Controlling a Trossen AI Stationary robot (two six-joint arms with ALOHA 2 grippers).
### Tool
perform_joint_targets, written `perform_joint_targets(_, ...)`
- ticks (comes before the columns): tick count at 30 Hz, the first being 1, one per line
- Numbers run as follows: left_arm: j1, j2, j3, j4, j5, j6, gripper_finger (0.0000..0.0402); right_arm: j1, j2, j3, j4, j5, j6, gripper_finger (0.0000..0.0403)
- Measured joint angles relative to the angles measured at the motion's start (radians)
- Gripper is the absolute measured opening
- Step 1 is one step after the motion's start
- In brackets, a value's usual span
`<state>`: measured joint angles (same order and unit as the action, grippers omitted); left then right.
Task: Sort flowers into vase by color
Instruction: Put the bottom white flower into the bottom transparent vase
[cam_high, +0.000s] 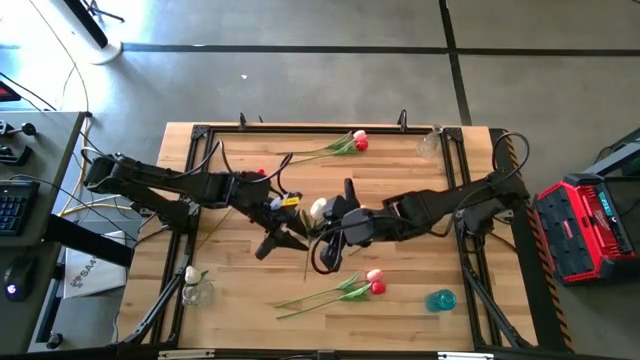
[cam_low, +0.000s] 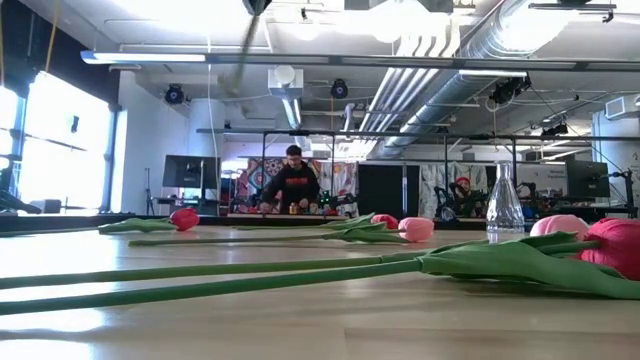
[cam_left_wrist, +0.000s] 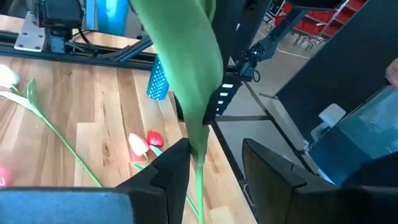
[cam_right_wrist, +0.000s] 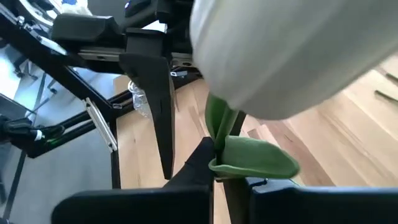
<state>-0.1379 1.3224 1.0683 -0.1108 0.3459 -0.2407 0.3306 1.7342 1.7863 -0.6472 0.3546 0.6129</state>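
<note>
At mid-table we find both grippers meeting over one cream-white tulip (cam_high: 318, 209); the right gripper (cam_right_wrist: 227, 177) is clamped tight on its stem just below the head, while the left gripper (cam_left_wrist: 214, 162) stands parted, the stem running beside one finger — whether it touches we cannot tell. No writing is readable anywhere. The held stem's direction is toward the near edge. Two tulips (cam_high: 352, 143) lie at the far edge, heads toward the right arm's side; another pair (cam_high: 345, 291) lies at the near edge, pointing likewise — a blue vase (cam_high: 440, 299) near them.
</note>
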Motion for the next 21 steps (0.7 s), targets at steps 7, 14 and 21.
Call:
perform_joint_targets(7, 0.0, 0.0, 0.0, 0.004, -0.023, 0.009, 0.0132, -0.006, -0.007, 0.0, 0.0, -0.047, -0.032, 0.0002)
perform_joint_targets(14, 0.0, 0.0, 0.0, 0.005, -0.088, 0.047, 0.0101, -0.008, -0.007, 0.0, 0.0, -0.051, -0.054, 0.0002)
perform_joint_targets(21, 0.0, 0.0, 0.0, 0.036, -0.089, 0.087, 0.0025, -0.025, -0.007, 0.0, 0.002, -0.067, -0.054, 0.0002)
